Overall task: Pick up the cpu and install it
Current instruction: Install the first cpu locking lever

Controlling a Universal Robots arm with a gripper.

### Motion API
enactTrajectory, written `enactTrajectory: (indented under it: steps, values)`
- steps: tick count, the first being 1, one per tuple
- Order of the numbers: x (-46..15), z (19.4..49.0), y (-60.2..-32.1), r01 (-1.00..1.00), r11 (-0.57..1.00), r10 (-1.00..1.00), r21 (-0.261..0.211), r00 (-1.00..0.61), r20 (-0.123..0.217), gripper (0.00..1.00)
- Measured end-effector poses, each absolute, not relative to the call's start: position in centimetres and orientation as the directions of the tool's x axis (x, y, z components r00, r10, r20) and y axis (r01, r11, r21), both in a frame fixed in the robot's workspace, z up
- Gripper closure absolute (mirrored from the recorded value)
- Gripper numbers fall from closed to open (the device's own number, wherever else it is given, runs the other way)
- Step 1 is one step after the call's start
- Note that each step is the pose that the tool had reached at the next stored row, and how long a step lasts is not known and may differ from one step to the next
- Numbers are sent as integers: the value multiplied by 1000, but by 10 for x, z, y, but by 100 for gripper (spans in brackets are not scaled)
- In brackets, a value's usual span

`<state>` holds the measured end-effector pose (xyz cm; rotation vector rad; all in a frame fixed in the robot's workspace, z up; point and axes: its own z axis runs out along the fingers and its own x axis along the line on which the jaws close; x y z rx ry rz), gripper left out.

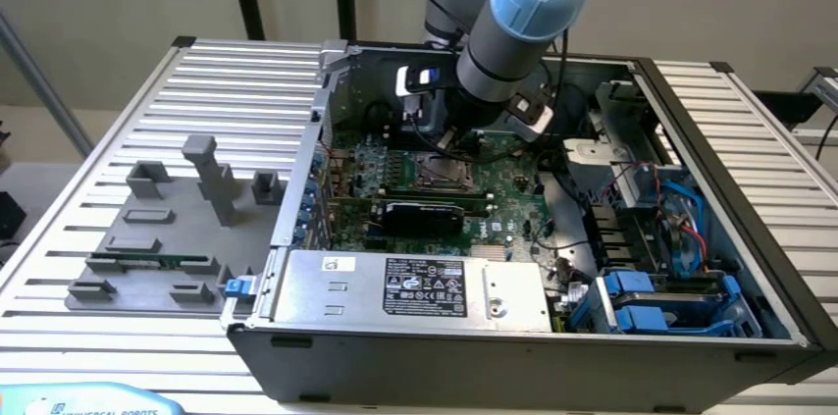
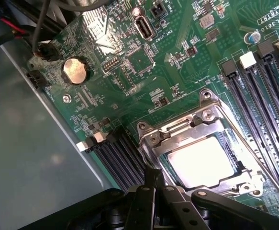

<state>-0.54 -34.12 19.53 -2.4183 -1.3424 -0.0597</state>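
cpu (image 2: pixel 201 163) lies flat in socket frame (image 2: pixel 177 136); pincer (image 2: pixel 152 176) clenched, empty, at frame edge; best avoid sideways nudge on chip.

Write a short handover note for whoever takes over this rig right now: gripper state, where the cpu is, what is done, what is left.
Gripper: shut, holding nothing, down inside the open computer case, its tip by the edge of the socket frame.
Cpu: lying flat within the socket frame on the motherboard, silver top up.
Done: the cpu is in the socket and out of the gripper.
Left: it cannot be told whether the cpu is fully seated or the frame is latched, so check both.
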Motion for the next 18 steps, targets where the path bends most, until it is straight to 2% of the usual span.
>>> enactTrajectory:
  steps: [18]
  values:
    - [-13, 199, -337, 827, -476, 811, -300, 544, 214, 89]
